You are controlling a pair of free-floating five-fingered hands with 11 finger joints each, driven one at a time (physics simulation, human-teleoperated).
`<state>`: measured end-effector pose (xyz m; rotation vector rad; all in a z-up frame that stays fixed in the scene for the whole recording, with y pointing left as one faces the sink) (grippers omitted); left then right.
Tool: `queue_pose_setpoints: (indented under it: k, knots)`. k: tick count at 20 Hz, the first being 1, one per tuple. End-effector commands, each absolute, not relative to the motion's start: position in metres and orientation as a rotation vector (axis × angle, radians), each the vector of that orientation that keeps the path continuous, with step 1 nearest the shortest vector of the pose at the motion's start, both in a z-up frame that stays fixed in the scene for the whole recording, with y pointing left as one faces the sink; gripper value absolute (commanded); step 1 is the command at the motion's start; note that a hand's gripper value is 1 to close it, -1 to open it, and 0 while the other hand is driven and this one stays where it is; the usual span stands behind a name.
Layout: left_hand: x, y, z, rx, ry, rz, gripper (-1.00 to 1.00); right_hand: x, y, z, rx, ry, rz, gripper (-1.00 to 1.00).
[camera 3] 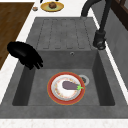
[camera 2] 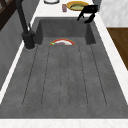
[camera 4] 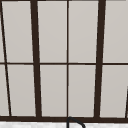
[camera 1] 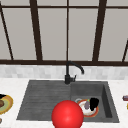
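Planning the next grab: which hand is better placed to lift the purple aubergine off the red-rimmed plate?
Right hand: it hovers near the purple aubergine on the red-rimmed plate. The left hand is far off, at the yellow plate.

A dark grey sink [camera 1: 25, 105] is set into a white speckled tabletop [camera 3: 15, 75], with a ribbed drainboard [camera 2: 65, 75] on the left of the front view and a deeper basin [camera 3: 100, 75] on the right. A round drain [camera 3: 85, 79] sits in the basin floor. A black gooseneck faucet [camera 1: 68, 75] stands at the back rim (spout curving right). Behind it run pale tiles [camera 1: 30, 71] and a dark-framed window [camera 4: 35, 62]. A glossy red ball [camera 1: 67, 114] sits at the lower middle of the front view. Wooden floor [camera 3: 10, 20] shows at the right side view's upper left.
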<state>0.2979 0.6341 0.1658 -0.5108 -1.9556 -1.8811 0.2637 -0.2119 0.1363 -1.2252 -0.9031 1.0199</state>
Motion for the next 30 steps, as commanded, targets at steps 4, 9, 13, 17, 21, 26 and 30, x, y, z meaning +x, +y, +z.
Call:
queue_pose_setpoints:
  k: [4, 9, 13, 17, 21, 26, 30]
  knots:
    - [0.323, 0.658, 0.132, -0.514, -1.973, -1.867, -1.00, 0.264, -0.212, 0.136, -1.225, -0.903, 1.020, 0.00]
    - [0.336, 0.666, 0.109, -0.502, -1.979, -1.876, -1.00, 0.264, -0.212, 0.136, -1.225, -0.903, 1.020, 0.00]
    - [0.341, 0.672, 0.093, -0.516, -1.981, -1.861, -1.00, 0.264, -0.212, 0.136, -1.225, -0.903, 1.020, 0.00]
    - [0.351, 0.676, 0.094, -0.556, -1.985, -1.820, -1.00, 0.264, -0.212, 0.136, -1.225, -0.903, 1.020, 0.00]
    - [0.336, 0.690, 0.090, -0.634, -1.997, -1.784, 1.00, 0.264, -0.212, 0.136, -1.225, -0.903, 1.020, 0.00]
    - [0.338, 0.683, 0.116, -0.572, -2.079, -1.790, 1.00, 0.264, -0.212, 0.136, -1.225, -0.903, 1.020, 0.00]
    - [0.341, 0.682, 0.126, -0.537, -2.076, -1.804, 1.00, 0.264, -0.212, 0.136, -1.225, -0.903, 1.020, 0.00]
